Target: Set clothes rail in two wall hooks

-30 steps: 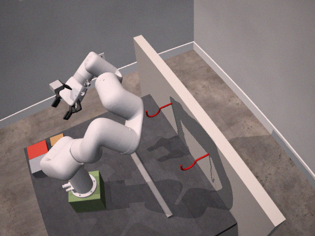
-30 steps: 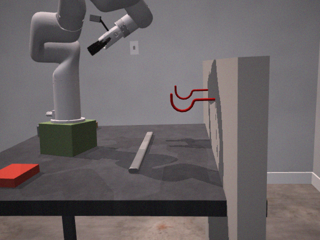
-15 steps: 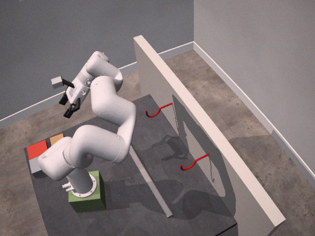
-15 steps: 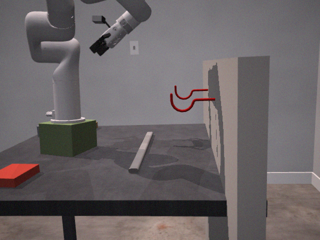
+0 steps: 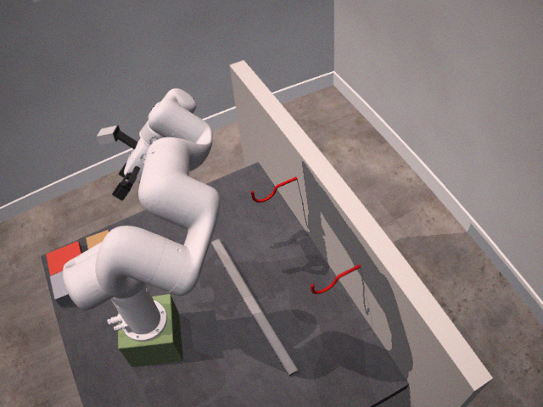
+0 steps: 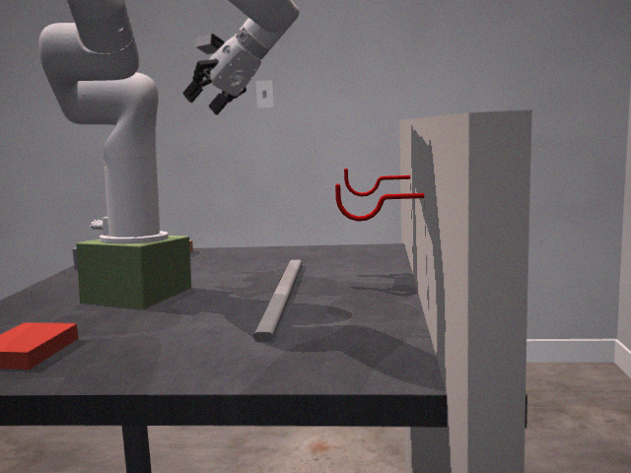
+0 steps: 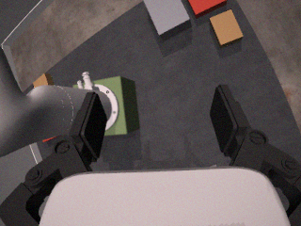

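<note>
The clothes rail (image 5: 253, 306) (image 6: 278, 300), a long pale grey bar, lies flat on the dark table between the arm's base and the wall panel. Two red hooks stick out of the panel: the far hook (image 5: 271, 191) (image 6: 368, 184) and the near hook (image 5: 333, 280) (image 6: 366, 205). Both are empty. My gripper (image 5: 124, 185) (image 6: 203, 101) (image 7: 156, 102) is open and empty, high above the table's back left part, far from the rail. In the wrist view it looks down on the arm's base; the rail is out of that view.
The beige wall panel (image 5: 364, 219) (image 6: 473, 254) stands along the table's right edge. The arm's green base block (image 5: 151, 346) (image 6: 133, 272) (image 7: 122, 104) sits at the left. Flat red (image 5: 63, 256) (image 6: 33, 343), grey (image 7: 166, 7) and orange (image 7: 226, 26) blocks lie at the table's corner.
</note>
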